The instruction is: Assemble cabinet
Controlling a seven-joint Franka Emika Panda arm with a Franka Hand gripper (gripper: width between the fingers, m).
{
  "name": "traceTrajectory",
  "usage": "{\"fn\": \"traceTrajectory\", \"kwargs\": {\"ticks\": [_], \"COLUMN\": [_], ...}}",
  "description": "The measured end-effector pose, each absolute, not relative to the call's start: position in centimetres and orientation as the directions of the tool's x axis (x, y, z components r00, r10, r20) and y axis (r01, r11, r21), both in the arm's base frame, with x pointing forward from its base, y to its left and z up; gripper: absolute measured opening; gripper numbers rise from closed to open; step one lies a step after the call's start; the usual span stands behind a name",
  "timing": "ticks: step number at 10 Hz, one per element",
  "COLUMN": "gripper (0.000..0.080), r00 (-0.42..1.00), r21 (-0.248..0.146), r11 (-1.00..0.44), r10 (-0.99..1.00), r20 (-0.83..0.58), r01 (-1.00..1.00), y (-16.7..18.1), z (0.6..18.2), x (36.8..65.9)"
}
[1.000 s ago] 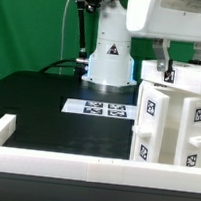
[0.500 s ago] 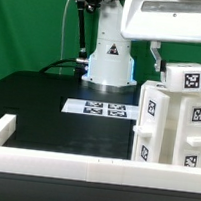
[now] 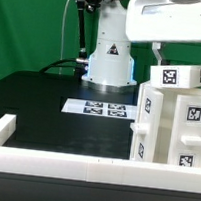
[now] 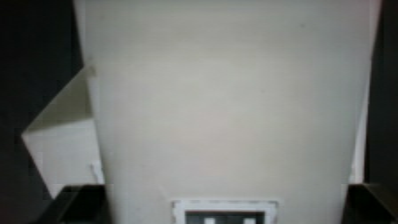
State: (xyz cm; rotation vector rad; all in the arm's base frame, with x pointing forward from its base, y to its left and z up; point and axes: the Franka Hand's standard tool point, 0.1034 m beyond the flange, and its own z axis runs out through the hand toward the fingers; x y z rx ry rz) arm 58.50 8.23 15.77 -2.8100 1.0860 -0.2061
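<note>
The white cabinet body (image 3: 168,128), with several square tags on its faces, stands at the exterior view's right on the black table. My gripper (image 3: 182,69) hangs just above it, shut on a smaller white panel (image 3: 181,81) whose tag faces the camera. The panel sits right over the body's top; I cannot tell whether they touch. In the wrist view the panel (image 4: 222,100) fills most of the picture, with its tag (image 4: 228,212) by my gripper (image 4: 222,203). Dark fingers (image 4: 71,205) flank it on both sides.
The marker board (image 3: 102,110) lies flat on the table in front of the robot's base (image 3: 109,64). A low white rim (image 3: 52,164) frames the table's near and left edges. A green backdrop stands behind.
The gripper has shifted and turned above the cabinet body. The held panel has turned and sits at a slant to the camera, its tag now in full view.
</note>
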Motion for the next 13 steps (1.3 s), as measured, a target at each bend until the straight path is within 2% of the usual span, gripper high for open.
{"fn": "traceTrajectory", "kwargs": {"ticks": [1,3,5,7,8,10,11,12,13], "gripper": [0.0556,0.0556,0.0556,0.0556,0.0556,0.0556,0.0597,0.0752,0.0786], "r00": [0.624,0.521,0.350,0.154,0.007,-0.036,-0.016,0.018,0.028], "r21": [-0.175,-0.188,-0.211,-0.200,-0.183,-0.178,-0.181,-0.192,-0.199], "r11": [-0.622,-0.515,-0.334,-0.133,0.016,0.061,0.041,0.010,0.002], "r10": [-0.780,-0.853,-0.936,-0.984,-0.992,-0.990,-0.990,-0.990,-0.989], "r20": [0.054,0.023,-0.041,-0.094,-0.124,-0.140,-0.137,-0.142,-0.147], "r01": [-0.763,-0.836,-0.919,-0.971,-0.983,-0.982,-0.983,-0.981,-0.980], "y": [8.3,8.3,8.2,8.3,8.3,8.4,8.4,8.5,8.5], "z": [15.8,15.7,15.7,15.7,15.7,15.7,15.8,16.4,16.9], "x": [58.5,58.5,58.8,58.9,59.0,59.0,59.0,59.2,59.3]}}
